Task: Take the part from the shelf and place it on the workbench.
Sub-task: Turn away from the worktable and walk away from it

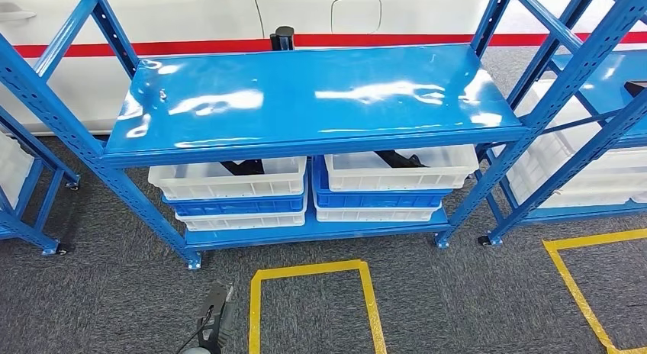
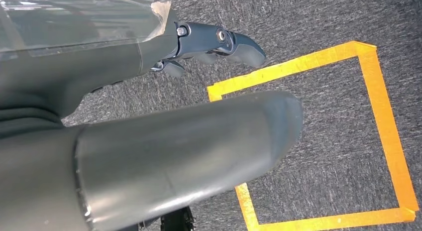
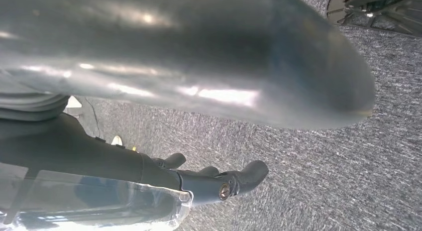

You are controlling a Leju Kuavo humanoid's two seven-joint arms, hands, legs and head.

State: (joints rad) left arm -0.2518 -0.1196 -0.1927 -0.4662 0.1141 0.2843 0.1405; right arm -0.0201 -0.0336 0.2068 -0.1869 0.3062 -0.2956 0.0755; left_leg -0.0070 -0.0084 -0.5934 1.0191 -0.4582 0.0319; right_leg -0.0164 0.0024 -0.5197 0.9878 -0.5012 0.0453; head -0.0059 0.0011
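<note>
While both hands hang empty, nothing legible shows

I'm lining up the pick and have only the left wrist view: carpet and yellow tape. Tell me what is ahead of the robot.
Observer: A blue shelf rack stands ahead, its top board bare.
Operator: Find the part.
Observer: Dark parts lie in the white bins on the lower level, left and right.
Operator: Report the right hand.
Observer: The right hand hangs over grey carpet, its dark fingers holding nothing.
Operator: Place my tape square.
Observer: The yellow tape square is on the floor before the rack, just right of the left hand.
</note>
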